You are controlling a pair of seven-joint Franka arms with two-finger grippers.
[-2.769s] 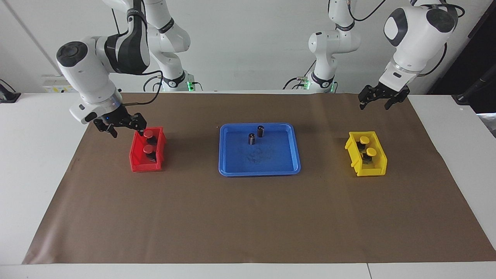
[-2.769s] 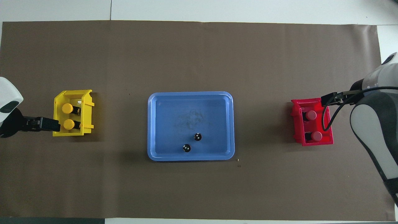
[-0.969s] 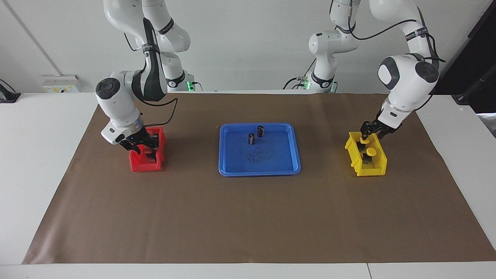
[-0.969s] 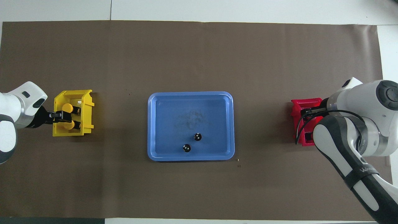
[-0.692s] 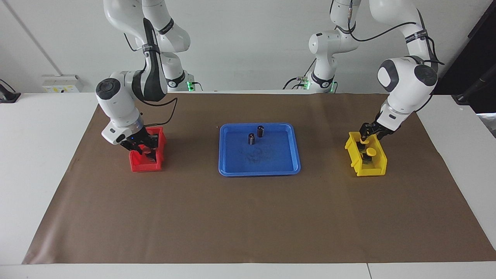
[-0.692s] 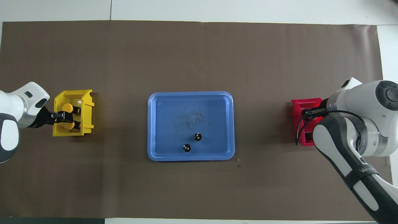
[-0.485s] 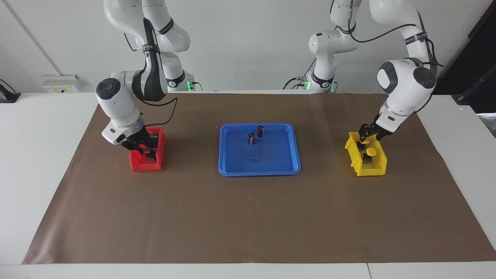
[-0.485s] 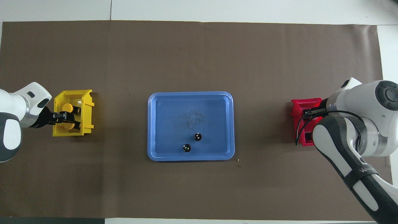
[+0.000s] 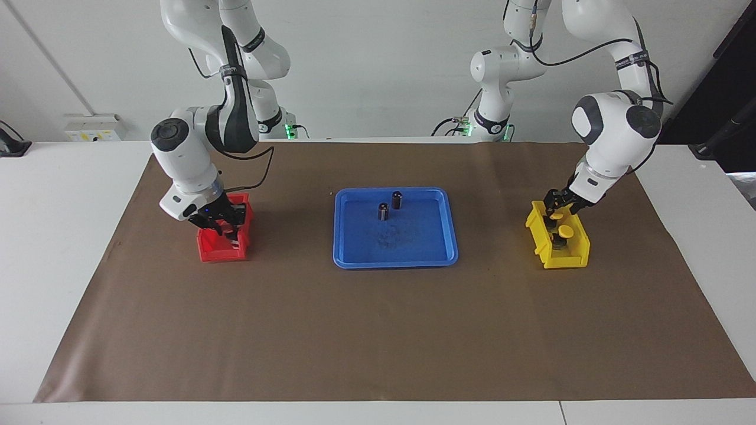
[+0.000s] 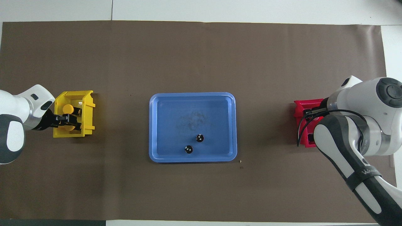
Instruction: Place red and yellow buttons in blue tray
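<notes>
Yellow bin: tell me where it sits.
The yellow bin sits on the brown mat toward the left arm's end, beside the blue tray, with the left gripper in it.

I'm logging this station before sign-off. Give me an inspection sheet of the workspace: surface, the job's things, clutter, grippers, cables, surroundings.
Surface: brown mat on a white table.
Job's things: blue tray at mid-mat holds no coloured buttons. Two yellow buttons sit in the yellow bin; the red bin has its contents hidden by the arm.
Clutter: two dark cylinders standing in the tray.
Grippers: left gripper down in the yellow bin at the button nearer the robots; right gripper down in the red bin.
Cables: black cable looped at the right wrist.
Surroundings: white wall, wall socket box.
</notes>
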